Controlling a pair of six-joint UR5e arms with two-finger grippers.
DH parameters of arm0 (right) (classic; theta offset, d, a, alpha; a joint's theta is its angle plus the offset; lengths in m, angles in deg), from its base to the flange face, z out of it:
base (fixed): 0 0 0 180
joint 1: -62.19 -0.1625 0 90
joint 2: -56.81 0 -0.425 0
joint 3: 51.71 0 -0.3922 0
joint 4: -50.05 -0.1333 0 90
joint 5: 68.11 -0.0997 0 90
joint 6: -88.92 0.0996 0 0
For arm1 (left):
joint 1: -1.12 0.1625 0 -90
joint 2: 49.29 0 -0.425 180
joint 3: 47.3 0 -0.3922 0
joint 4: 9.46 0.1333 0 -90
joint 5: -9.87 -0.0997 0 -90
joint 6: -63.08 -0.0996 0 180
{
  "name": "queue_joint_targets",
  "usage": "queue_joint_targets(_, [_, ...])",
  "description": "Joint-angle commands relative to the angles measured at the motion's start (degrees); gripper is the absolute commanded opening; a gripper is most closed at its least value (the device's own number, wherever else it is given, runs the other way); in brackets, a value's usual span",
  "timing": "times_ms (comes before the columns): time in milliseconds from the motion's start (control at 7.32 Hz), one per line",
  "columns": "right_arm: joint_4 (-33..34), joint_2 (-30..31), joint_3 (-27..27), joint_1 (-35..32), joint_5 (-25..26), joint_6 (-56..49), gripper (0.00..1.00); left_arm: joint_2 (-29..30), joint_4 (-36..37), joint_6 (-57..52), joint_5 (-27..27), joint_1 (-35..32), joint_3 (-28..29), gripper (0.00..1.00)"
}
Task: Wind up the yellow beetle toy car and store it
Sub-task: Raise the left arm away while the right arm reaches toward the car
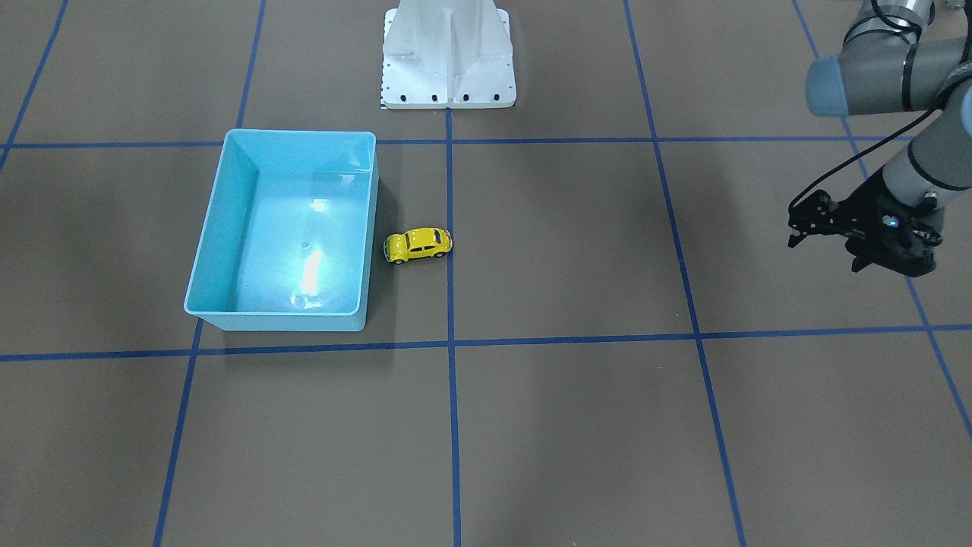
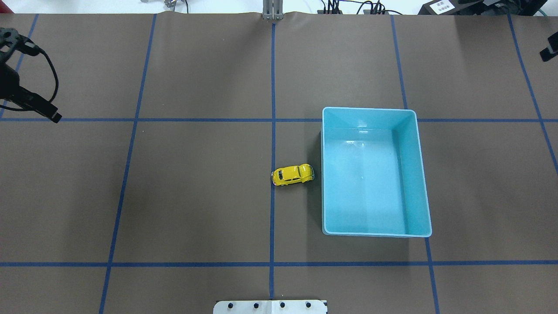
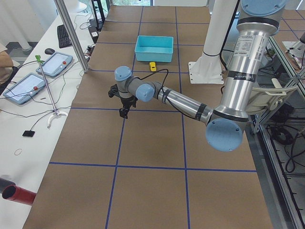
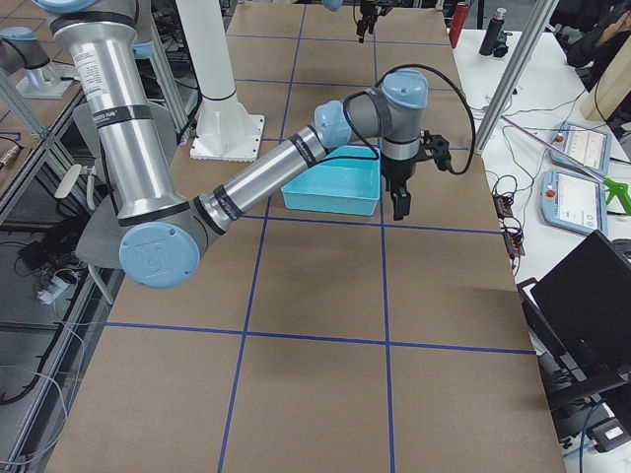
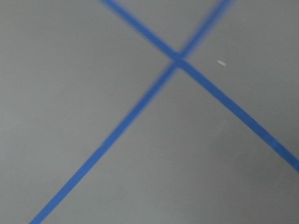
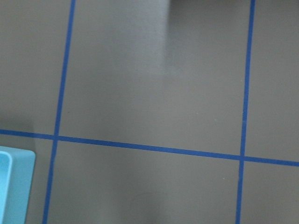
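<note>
The yellow beetle toy car [image 1: 418,245] stands on its wheels on the brown table, just beside the blue bin [image 1: 205,251], apart from its wall. It also shows in the overhead view [image 2: 293,174] and, small, in the exterior left view [image 3: 152,66]. The bin [image 2: 420,174] holds nothing. My left gripper [image 1: 793,232] hangs above the table's far left end [image 2: 54,115], far from the car; its fingers look open and empty. My right gripper [image 2: 548,50] shows as a black tip at the overhead view's right edge; it is open.
Blue tape lines [image 2: 273,131] divide the brown table into squares. The robot's white base plate [image 1: 448,68] sits at the table's edge behind the car. Both wrist views show only bare table and tape; the right one shows a bin corner [image 6: 14,186].
</note>
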Motion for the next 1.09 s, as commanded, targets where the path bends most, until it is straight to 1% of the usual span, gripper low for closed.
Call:
queue_joint_targets(0, [0.2,-6.8,-5.3,10.1,2.7,-0.1,1.0,-4.7,1.7,0.3,3.4,-6.3,0.1,1.0])
queue_joint_targets(137, [0.2,-11.3,-5.4,16.3,2.6,-0.8,1.0,-6.3,2.2,-1.9,3.8,-9.7,0.0,1.0])
queue_joint_targets(273, [0.2,-14.5,-6.3,23.7,3.7,-1.8,1.0,-8.6,2.1,-2.2,4.0,-13.7,0.0,1.0])
queue_joint_targets(410, [-0.1,-16.4,-6.2,30.7,7.7,-5.0,1.0,-12.0,2.2,-2.2,3.9,-17.4,-0.2,1.0])
queue_joint_targets(546, [-0.2,-17.0,-6.0,37.3,12.2,-12.2,1.0,-13.9,2.2,-2.2,3.8,-23.2,0.3,1.0])
queue_joint_targets(683, [-1.2,-16.3,-6.0,41.7,15.7,-18.5,1.0,-16.1,2.1,-2.4,3.5,-23.9,0.0,1.0])
queue_joint_targets(819, [-2.7,-14.8,-5.3,44.9,17.1,-22.8,1.0,-17.9,2.1,-2.4,3.4,-24.1,0.5,1.0])
queue_joint_targets(956, [-7.6,-14.3,-2.1,46.3,18.9,-27.2,1.0,-18.2,2.0,-2.6,3.2,-24.1,0.9,1.0])
